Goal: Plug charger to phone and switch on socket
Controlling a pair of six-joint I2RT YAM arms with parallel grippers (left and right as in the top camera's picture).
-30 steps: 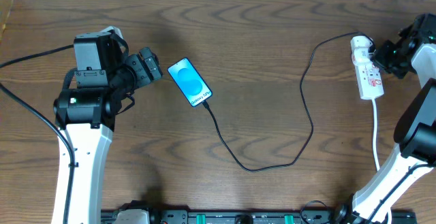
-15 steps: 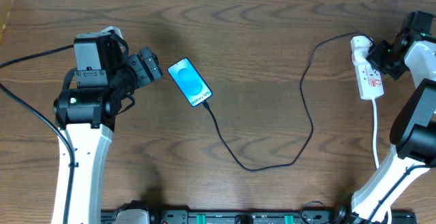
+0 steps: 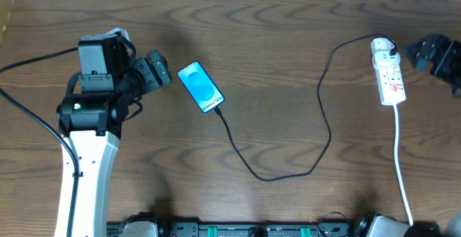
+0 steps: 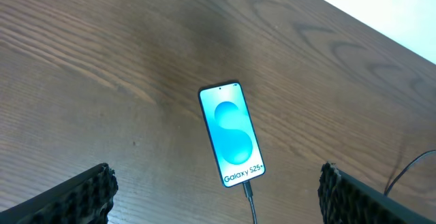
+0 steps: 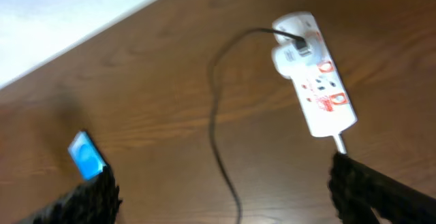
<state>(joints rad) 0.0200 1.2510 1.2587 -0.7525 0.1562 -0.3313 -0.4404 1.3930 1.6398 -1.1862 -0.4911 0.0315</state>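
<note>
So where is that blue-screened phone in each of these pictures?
Overhead: the phone lies left of centre.
Left wrist: the phone is near the middle, screen up.
Right wrist: the phone is small and blurred, at lower left.
Shared landmark: the black cable shows in all three views.

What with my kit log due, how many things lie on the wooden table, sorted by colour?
Black: 1, the long thin black charger cable
Blue: 1, the slim blue-screened phone
White: 1, the narrow white power strip with red markings, own cord included
Total: 3
</note>
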